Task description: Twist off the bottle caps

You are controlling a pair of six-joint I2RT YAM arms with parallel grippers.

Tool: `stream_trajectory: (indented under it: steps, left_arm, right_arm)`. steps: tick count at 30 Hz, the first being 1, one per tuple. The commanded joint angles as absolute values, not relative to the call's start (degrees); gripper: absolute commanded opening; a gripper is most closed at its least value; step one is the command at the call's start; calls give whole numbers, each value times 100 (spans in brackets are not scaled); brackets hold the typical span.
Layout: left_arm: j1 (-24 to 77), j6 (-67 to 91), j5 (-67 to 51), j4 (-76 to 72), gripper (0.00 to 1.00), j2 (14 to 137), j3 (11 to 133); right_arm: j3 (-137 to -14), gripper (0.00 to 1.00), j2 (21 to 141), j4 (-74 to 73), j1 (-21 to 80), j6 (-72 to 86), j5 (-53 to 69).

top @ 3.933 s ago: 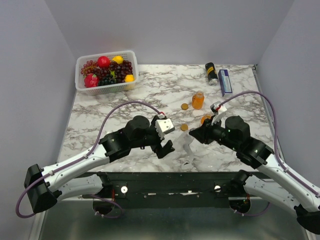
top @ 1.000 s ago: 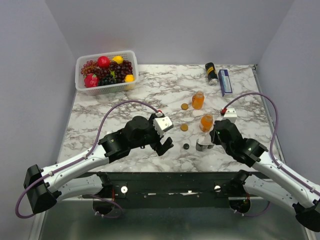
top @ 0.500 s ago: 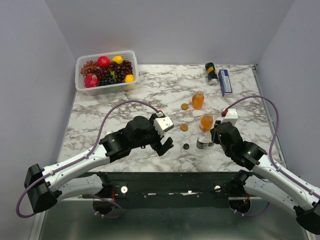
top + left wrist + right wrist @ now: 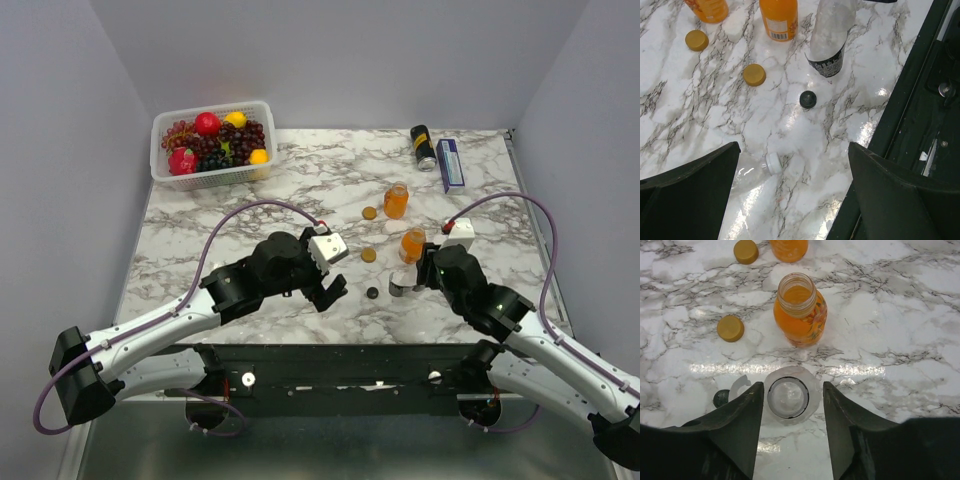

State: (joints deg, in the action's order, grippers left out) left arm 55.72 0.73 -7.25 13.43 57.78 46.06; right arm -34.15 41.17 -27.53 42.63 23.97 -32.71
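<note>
Bottles first: you can see four small plastic ones on the white marble table (image 4: 200, 215). Your right gripper (image 4: 792, 437) sits over a clear bottle with a dark label (image 4: 788, 398) that stands upright with its top off. Its two black fingers (image 4: 737, 427) are a little apart, one on each side of that bottle, and they look close to it but you cannot tell if they touch. Just behind it stands an open bottle of orange juice (image 4: 800, 310), and a second open orange juice bottle (image 4: 397, 200) stands farther back. A small black round cap (image 4: 808, 99) lies flat on the table beside the clear bottle. Two orange round caps lie flat too, one (image 4: 754, 74) near the closer juice bottle and one (image 4: 696, 40) near the farther one. Your left gripper (image 4: 790, 200) hangs above the table with its jaws spread wide and nothing in them. Below it a second clear bottle with a white cap (image 4: 757, 167) lies on its side. Far back on the left is a white plastic basket (image 4: 165, 150) full of fruit. Far back on the right are a black drink can (image 4: 422, 146) and a blue box (image 4: 450, 164), side by side.
</note>
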Motion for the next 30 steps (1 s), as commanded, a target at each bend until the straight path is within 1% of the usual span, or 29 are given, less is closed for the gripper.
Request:
stream_trajectory:
  steps: [1, 6, 8, 9, 11, 13, 15, 16, 17, 19, 21, 23, 24, 30]
  left_arm:
    - [5590, 114, -703, 1389, 99, 5783, 4702]
    - [5590, 114, -694, 1380, 99, 5775, 4702]
    - [5590, 140, -712, 1380, 99, 5774, 4702]
    - [5590, 158, -642, 1371, 99, 5757, 4702]
    - [5572, 281, -458, 1354, 99, 5687, 4693]
    - [5511, 404, 130, 1336, 99, 5547, 4684]
    - [5082, 667, 325, 1301, 99, 5415, 4658]
    - [4819, 798, 203, 1266, 99, 5310, 4641]
    - [4338, 904, 98, 1231, 99, 5265, 4641]
    - [3869, 1125, 0, 1239, 99, 5203, 4693]
    - [3431, 1195, 113, 1370, 99, 5142, 4781]
    - [3174, 1213, 324, 1424, 99, 4984, 4790]
    - [2981, 1213, 386, 1476, 99, 4922, 4807]
    - [2681, 1090, 1001, 1687, 99, 4702, 4869]
  right_arm:
    - [-3612, 65, 4017, -2979, 4245, 2391, -3164]
    - [-3752, 74, 3824, -3015, 4254, 2268, -2928]
    - [-3805, 75, 3622, -3032, 4245, 2215, -2796]
    - [-3849, 81, 3525, -3041, 4245, 2171, -2647]
    - [-3972, 82, 3350, -3050, 4245, 2110, -2506]
    - [-4112, 81, 3112, -2954, 4254, 1899, -2233]
    - [-4236, 79, 3155, -2752, 4254, 1645, -1814]
    - [-4341, 78, 3286, -2681, 4254, 1591, -1689]
    - [-4551, 78, 3435, -2594, 4263, 1556, -1574]
    - [-4798, 77, 4058, -2532, 4403, 1450, -1389]
    - [-5062, 77, 4437, -2348, 4875, 1398, -1598]
    - [-5141, 77, 4920, -1989, 5306, 1345, -1827]
    - [-5229, 79, 5096, -1891, 5674, 1327, -1976]
    - [-5352, 79, 6704, -1354, 6160, 1625, -1548]
